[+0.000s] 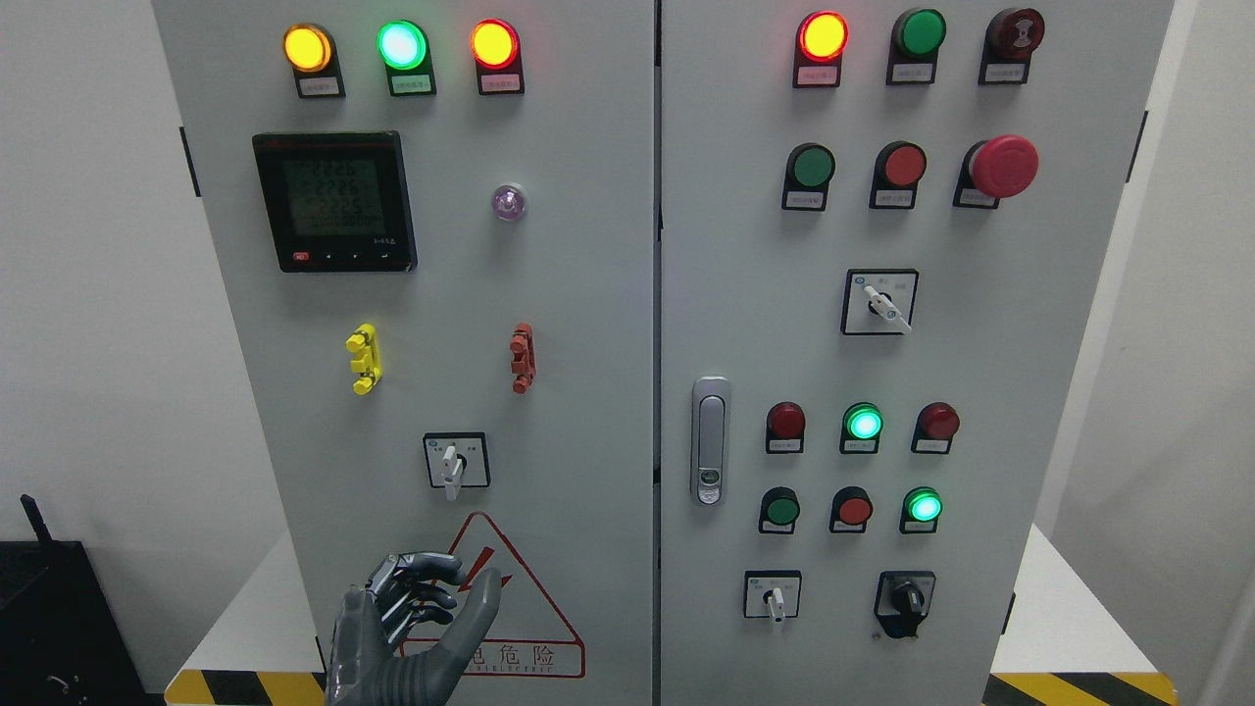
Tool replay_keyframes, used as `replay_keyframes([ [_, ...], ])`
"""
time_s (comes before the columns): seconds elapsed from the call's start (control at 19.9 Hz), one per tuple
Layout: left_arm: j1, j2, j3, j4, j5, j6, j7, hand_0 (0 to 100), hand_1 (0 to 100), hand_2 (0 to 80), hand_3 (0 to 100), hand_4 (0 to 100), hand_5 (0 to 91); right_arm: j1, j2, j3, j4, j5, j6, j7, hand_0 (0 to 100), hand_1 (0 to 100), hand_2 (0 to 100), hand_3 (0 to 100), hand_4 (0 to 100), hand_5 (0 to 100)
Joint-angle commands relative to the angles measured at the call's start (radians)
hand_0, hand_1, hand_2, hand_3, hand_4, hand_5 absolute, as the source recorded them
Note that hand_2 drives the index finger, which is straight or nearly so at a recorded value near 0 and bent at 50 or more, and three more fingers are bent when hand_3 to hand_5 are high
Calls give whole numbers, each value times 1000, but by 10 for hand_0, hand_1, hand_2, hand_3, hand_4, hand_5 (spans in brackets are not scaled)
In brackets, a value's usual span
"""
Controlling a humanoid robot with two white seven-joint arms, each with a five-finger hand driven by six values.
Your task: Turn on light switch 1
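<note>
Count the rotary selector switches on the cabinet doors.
4: left door lower middle, above the hand; right door centre; right door bottom, a white one beside a black one. None seems hidden.

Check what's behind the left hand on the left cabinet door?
The left hand covers the lower left part of the red electric-hazard warning triangle. The triangle's apex, right side and part of its caption still show; whatever print sits under the hand is hidden.

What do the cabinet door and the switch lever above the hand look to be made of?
Door: likely painted sheet metal, matte light grey, flat and uniform. Switch lever: looks like glossy white plastic, on a black-framed plate. Left hand below it: dark, smooth, with a metallic-looking sheen; material unclear.
</note>
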Motion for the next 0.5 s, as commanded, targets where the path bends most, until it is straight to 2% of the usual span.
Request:
replay_keyframes([
  [0.0,-17,-53,1,-11,-32,8,11,26,718,501,605,674,547,0,0,0,0,0,1,-1,303,0,0,0,0,0],
  [0.35,-36,-76,61,-5,-47,35,8,48,722,501,598,666,530,0,0,0,0,0,1,-1,303,0,0,0,0,0],
  [0.45,-40,-113,96,15,-58,37,-1,53,708,501,597,664,527,0,0,0,0,0,1,-1,303,0,0,0,0,0],
])
